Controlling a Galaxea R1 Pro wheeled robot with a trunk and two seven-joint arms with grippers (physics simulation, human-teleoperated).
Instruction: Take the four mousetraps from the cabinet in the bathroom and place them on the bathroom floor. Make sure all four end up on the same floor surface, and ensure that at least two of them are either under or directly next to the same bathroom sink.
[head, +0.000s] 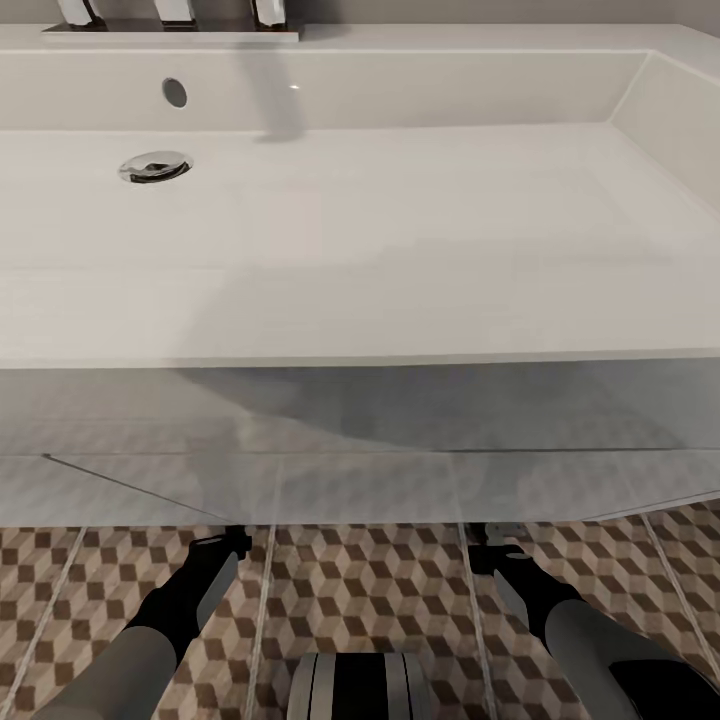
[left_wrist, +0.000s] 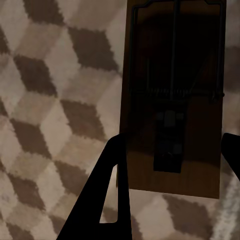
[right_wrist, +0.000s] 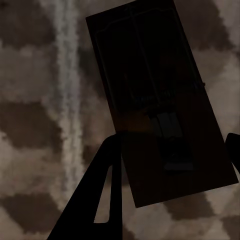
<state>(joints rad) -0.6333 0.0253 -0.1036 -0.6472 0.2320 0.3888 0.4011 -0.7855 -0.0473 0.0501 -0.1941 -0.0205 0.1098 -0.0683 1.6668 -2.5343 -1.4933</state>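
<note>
Two mousetraps: left (left_wrist: 172, 100) lengthwise between fingers, right (right_wrist: 160, 102) skewed.

Both arms reach forward, each tool (head: 232, 545) (head: 487, 540) spread open.

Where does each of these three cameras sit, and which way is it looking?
Head view: on the robot's head, looking down over the wide white rectangular sink to the cube-patterned tiled floor; both dark forearms show.
Left wrist view: by the left gripper, facing a flat brown wooden mousetrap between its fingers.
Right wrist view: by the right gripper, facing another mousetrap.
Shared: all show that floor.
</note>
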